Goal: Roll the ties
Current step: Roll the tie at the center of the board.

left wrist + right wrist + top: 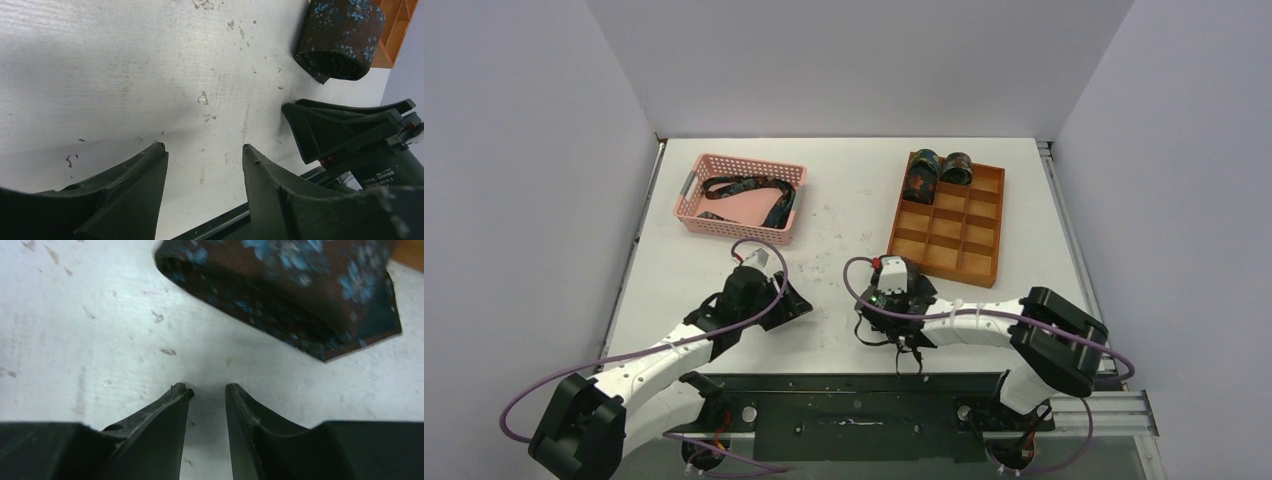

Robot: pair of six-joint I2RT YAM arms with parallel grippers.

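Three dark floral rolled ties [939,168] in orange wooden tray [969,262]; fourth roll [300,295] on white surface [844,200]; unrolled ties [754,187] wait in pink plastic basket [739,232]. Your left pincer [205,150], right pincer [207,390]: both parted, empty.

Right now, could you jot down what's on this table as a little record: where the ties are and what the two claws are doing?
pink basket: holds unrolled tie, count unclear
wooden tray: three rolled ties, two in the far row, one in front of the left one
fourth rolled tie: lying on the table near the tray, just ahead of the right gripper
left gripper: open, empty, over bare table
right gripper: slightly open, empty
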